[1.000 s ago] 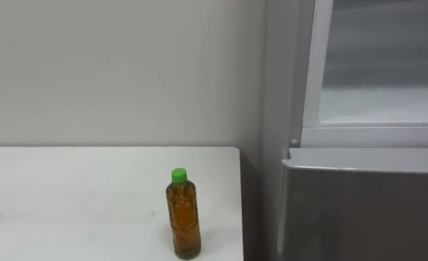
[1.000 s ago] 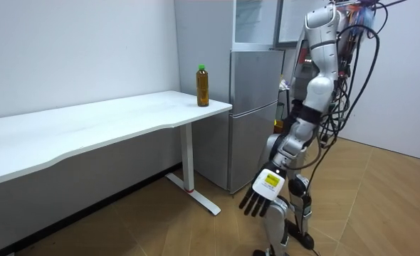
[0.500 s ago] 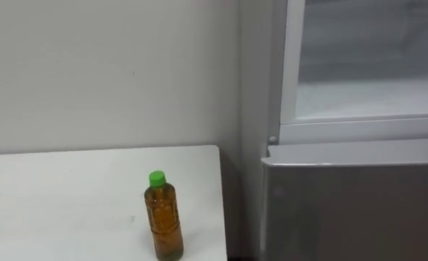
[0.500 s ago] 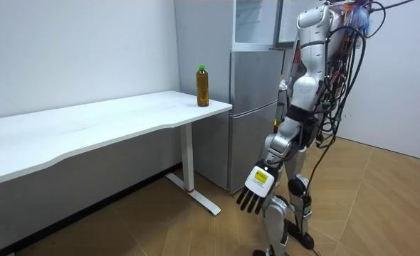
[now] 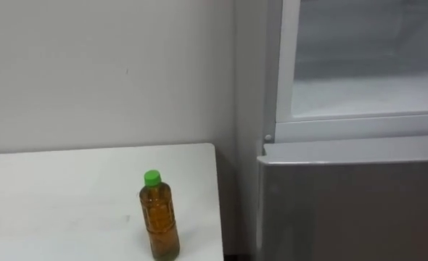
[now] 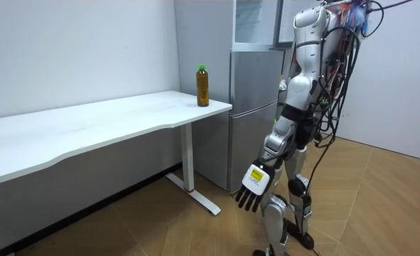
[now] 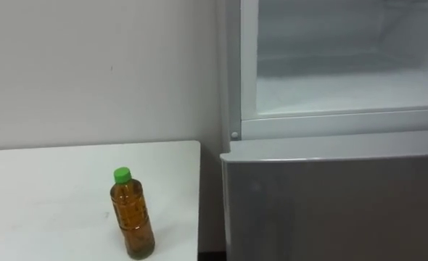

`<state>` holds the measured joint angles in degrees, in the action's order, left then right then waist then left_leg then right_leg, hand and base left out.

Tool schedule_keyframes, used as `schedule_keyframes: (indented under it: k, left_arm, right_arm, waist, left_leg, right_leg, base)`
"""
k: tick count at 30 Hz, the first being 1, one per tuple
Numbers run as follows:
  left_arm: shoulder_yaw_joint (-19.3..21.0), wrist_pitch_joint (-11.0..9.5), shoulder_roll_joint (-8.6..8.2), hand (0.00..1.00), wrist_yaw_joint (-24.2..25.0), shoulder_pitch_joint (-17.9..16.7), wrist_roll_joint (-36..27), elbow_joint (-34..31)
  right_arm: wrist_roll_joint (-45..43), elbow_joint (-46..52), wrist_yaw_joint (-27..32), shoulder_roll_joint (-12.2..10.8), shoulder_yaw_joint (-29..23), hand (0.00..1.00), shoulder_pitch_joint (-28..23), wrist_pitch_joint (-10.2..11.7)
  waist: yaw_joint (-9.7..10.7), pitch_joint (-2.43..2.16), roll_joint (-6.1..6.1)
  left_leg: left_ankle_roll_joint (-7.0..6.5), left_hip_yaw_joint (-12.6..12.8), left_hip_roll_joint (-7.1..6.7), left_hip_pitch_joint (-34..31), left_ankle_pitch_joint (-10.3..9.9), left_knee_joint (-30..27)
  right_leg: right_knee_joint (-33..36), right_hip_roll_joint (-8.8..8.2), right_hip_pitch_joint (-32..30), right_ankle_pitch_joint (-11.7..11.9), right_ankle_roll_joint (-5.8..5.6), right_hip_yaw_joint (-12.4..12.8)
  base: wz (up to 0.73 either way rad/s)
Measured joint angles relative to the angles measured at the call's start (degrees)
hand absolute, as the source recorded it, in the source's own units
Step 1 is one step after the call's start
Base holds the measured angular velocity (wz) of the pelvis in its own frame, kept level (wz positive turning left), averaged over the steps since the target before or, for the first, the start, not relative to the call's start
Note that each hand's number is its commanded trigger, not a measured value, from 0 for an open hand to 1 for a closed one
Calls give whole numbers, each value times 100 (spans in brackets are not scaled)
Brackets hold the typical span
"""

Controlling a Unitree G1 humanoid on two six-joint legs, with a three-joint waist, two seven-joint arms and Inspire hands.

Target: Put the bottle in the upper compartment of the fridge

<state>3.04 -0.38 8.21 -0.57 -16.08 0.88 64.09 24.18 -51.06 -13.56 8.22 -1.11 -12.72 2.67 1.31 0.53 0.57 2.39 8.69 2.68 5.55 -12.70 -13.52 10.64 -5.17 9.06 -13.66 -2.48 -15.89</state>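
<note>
Hazard: amber plastic bottle with green cap point(image 5: 159, 221) stands near white table's point(image 5: 54, 203) right edge, beside grey fridge point(image 5: 352, 210); left hand point(image 6: 251, 190) hangs low, fingers slack, empty. Clumsy reach could tip it off.

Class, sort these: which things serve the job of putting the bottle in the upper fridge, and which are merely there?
For the job: amber plastic bottle with green cap; open white upper fridge compartment; left hand, hanging open.
Merely there: white table; closed grey lower fridge door.
</note>
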Motion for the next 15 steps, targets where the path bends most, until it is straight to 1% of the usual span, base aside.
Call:
schedule_keyframes:
  k: [2, 4, 6, 8, 9, 13, 15]
  left_arm:
    - [9, -5, 3, 0, 47, 5, 19, 1]
    - [21, -13, 16, 0, 117, 14, 103, 0]
    - [20, -13, 40, 0, 156, 74, 147, -4]
    - [20, -13, 46, 0, 209, 124, 222, -9]
    - [12, -12, 59, 0, 240, 127, 243, -37]
    - [0, -2, 118, 0, 347, 147, 257, -42]
    - [6, -2, 140, 0, 380, 151, 259, -42]
  right_arm:
    - [-4, 293, -61, 19, 45, 0, 4, 50]
    - [-10, 561, -153, 28, 131, 0, 6, 55]
    - [-24, 992, -297, 37, 300, 0, 4, 54]
    - [-14, 1439, -398, 52, 403, 0, -40, 38]
    - [-12, 1787, -465, 65, 486, 0, -82, 33]
    - [-19, 2741, -682, 99, 652, 0, -101, -5]
    - [-27, 3116, -820, 95, 668, 0, -77, -3]
  waist:
    - [-25, 1, 6]
    - [-44, -3, -11]
    - [-89, -27, -50]
    - [-171, -21, -34]
    - [-178, -3, -49]
    - [-183, -15, -56]
    - [-210, -26, -93]
  left_leg:
    - [-14, -2, 1, -3, -21, 2]
    - [-20, 1, 2, -13, -28, 2]
    - [-27, 23, 8, -115, -36, -38]
    - [-40, 39, 21, -219, -47, -131]
    - [-40, 57, 28, -238, -48, -153]
    - [-27, 57, 56, -272, -73, -186]
    - [-28, 57, 55, -252, -75, -188]
  right_leg:
    - [8, 1, -3, -3, -5, 1]
    - [14, 1, -24, -2, -6, 0]
    - [58, 0, -126, 2, -7, 5]
    - [132, -4, -218, 13, -4, 13]
    - [126, -1, -223, 22, 1, 14]
    - [113, 29, -225, 23, 4, -2]
    - [113, 28, -206, 24, 6, 2]
  base:
    - [2]
    - [0]
    - [0]
    - [-4]
    - [0]
    - [1]
    - [0]
